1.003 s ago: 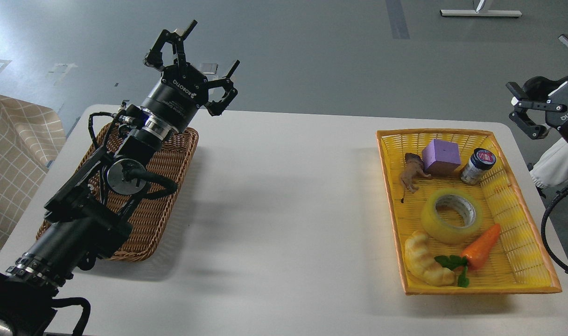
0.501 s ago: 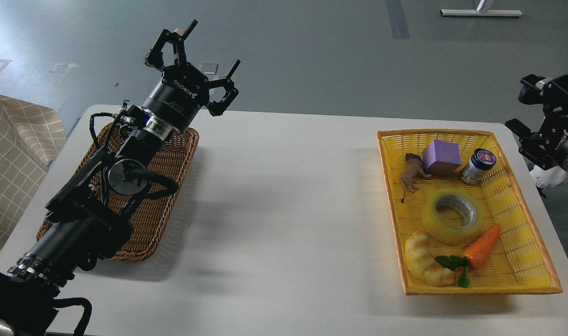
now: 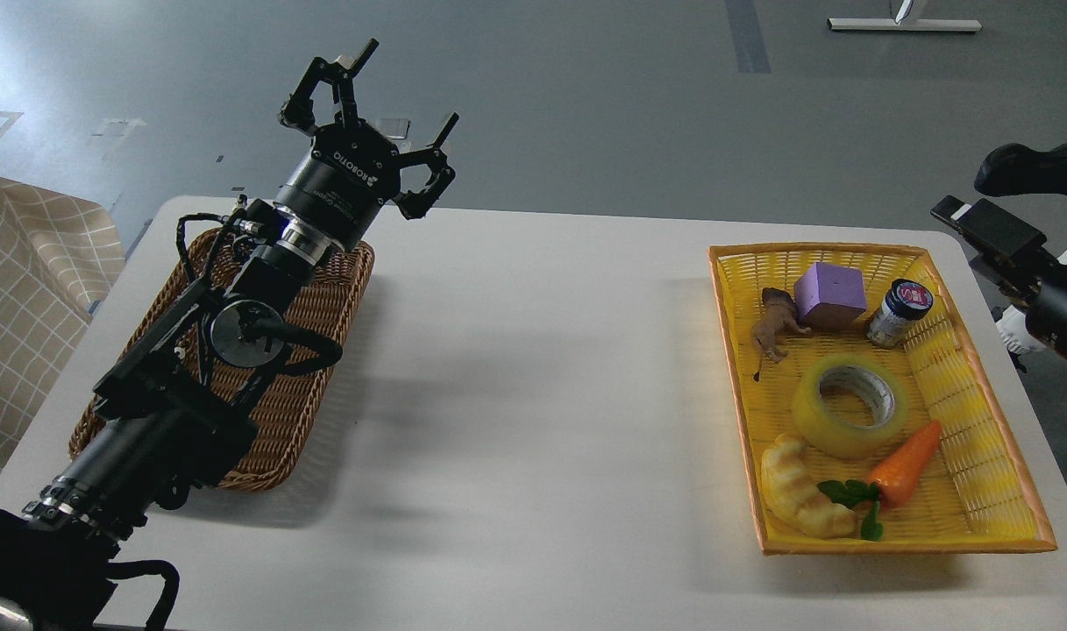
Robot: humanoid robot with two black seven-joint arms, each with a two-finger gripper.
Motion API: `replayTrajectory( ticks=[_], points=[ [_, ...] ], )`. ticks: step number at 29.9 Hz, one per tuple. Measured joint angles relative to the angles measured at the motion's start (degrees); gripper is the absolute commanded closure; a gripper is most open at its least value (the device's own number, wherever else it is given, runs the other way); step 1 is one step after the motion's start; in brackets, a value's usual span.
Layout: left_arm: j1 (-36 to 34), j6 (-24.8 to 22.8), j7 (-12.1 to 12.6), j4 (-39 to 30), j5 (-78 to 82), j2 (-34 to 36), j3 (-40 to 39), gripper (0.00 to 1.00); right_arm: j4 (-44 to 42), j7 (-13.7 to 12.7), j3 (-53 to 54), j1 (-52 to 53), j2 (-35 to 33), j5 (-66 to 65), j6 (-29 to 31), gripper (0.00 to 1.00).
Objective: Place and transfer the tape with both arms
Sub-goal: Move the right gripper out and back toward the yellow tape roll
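The tape lies flat, core upward, in the middle of the yellow basket on the right side of the bench, with nothing gripping it. It is hemmed in. The toy carrot touches its near right edge, the croissant toy sits just beside its near left, and the toy animal, purple block and small jar stand a little beyond it.

That crowding looks like the main hazard. A claw coming down with its fingers spread wide would likely strike the carrot or croissant before it reaches the roll, and could nudge the roll aside or pinch a toy along with it. The roll's smooth, rounded wall could also slip out of a grip taken off-centre. The basket's raised rim is one more thing to catch on if the approach is low from the right.

The right claw is at the picture's right edge, above and beyond the basket's far right corner and well apart from the tape. It shows only as dark shapes partly cut off, so I cannot tell how far it is open.

The left claw is raised over the far end of the brown wicker basket, pointing up and away. Its fingers are spread wide and hold nothing. The handover needs both arms near the bench's middle, so a misjudged meeting point could drop the roll.
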Motion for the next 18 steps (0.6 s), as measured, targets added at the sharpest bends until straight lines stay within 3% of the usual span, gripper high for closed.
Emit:
replayTrajectory(
  ticks=[5,12,18],
  points=[
    [-0.2,0.0,0.0,-0.1,0.0,0.0,-0.4,0.02,1.9,-1.0,0.0,-0.2,-0.4,-10.6,0.0,0.0],
    [-0.4,0.0,0.0,-0.1,0.0,0.0,-0.5,0.02,2.8,-0.8,-0.1,-0.1,-1.1,-12.3,0.0,0.0],
    [-0.5,0.0,0.1,-0.1,0.0,0.1,-0.4,0.02,3.0,0.7,-5.1,0.9,-7.4,-12.1,0.0,0.0]
  ],
)
